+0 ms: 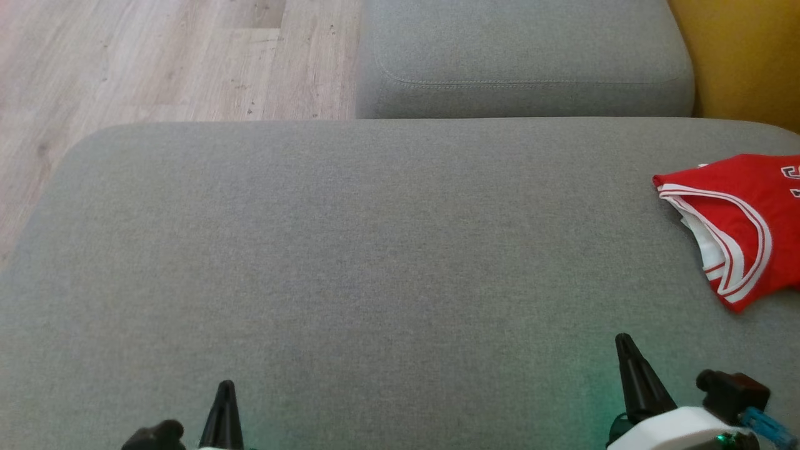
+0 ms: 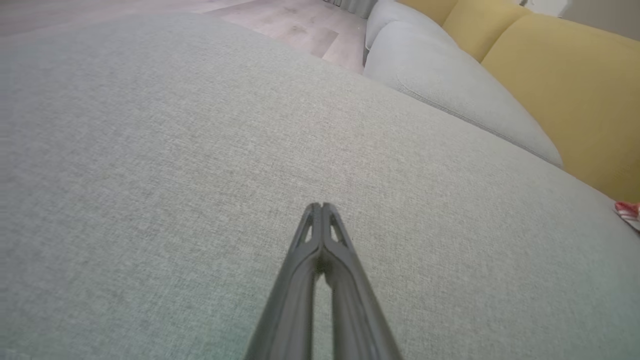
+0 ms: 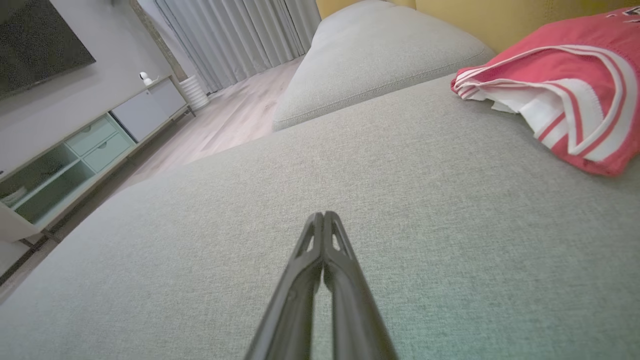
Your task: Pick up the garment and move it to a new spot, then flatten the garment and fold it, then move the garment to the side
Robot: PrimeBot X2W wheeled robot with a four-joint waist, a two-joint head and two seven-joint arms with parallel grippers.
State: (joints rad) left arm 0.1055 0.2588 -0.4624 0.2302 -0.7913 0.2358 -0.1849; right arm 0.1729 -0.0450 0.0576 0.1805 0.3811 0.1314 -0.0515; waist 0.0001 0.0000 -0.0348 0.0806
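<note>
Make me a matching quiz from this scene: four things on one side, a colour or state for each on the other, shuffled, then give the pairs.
Things:
1. jersey
2. left gripper
3. back cushion
4. floor

Colour or state:
A. pale wood
B. yellow
C. red with white trim
D. fingers shut, holding nothing

Pairs: 1-C, 2-D, 3-B, 4-A

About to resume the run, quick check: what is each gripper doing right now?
Left gripper: shut, holding nothing, above the grey cushion.
Right gripper: shut, empty; the red garment lies apart from it.
</note>
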